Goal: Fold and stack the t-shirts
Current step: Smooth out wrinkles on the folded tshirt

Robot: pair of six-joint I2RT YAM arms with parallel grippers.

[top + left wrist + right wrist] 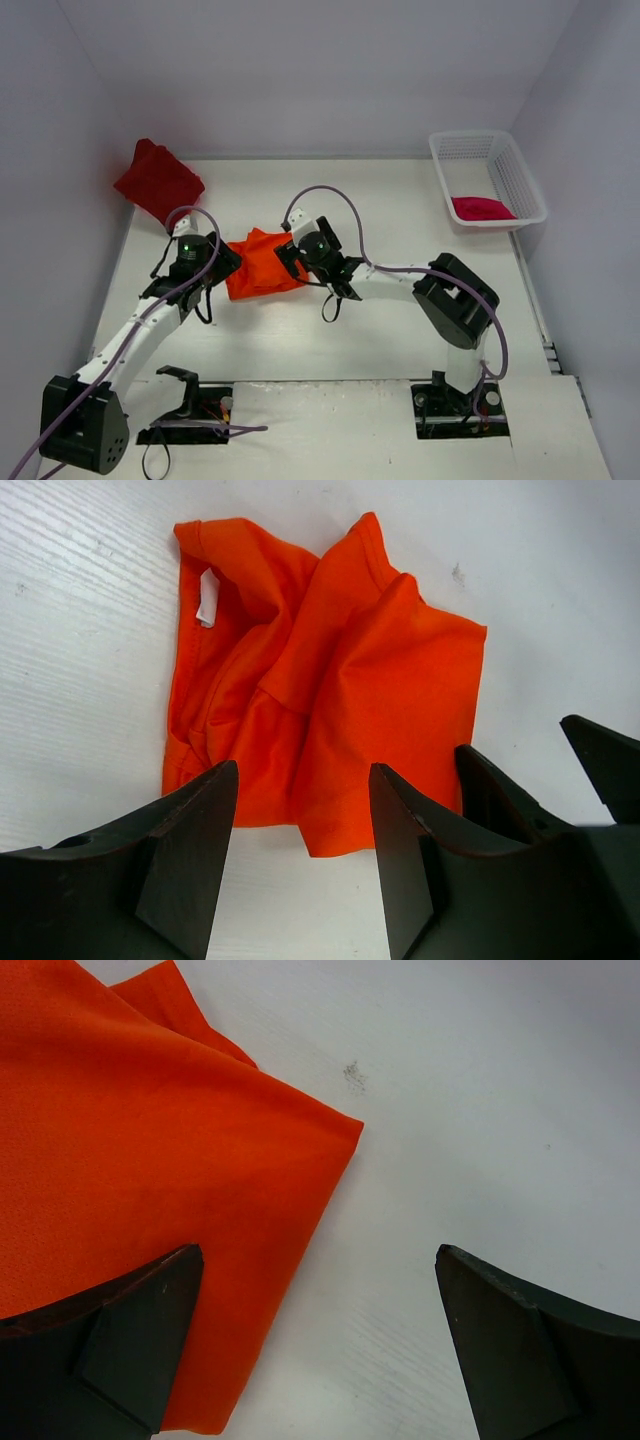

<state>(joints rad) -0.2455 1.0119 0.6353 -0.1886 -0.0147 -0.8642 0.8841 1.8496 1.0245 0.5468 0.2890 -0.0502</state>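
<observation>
Left pincer half-spread, right pincer wide, both empty. Orange shirt lies crumpled on table just beyond their tips. You're at the spreading step, I'd say: pinch an edge next.

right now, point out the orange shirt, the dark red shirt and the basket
orange shirt (262, 265), top view, middle of the cloth
dark red shirt (158, 182), top view, middle of the cloth
basket (517, 180), top view, right mesh wall
</observation>
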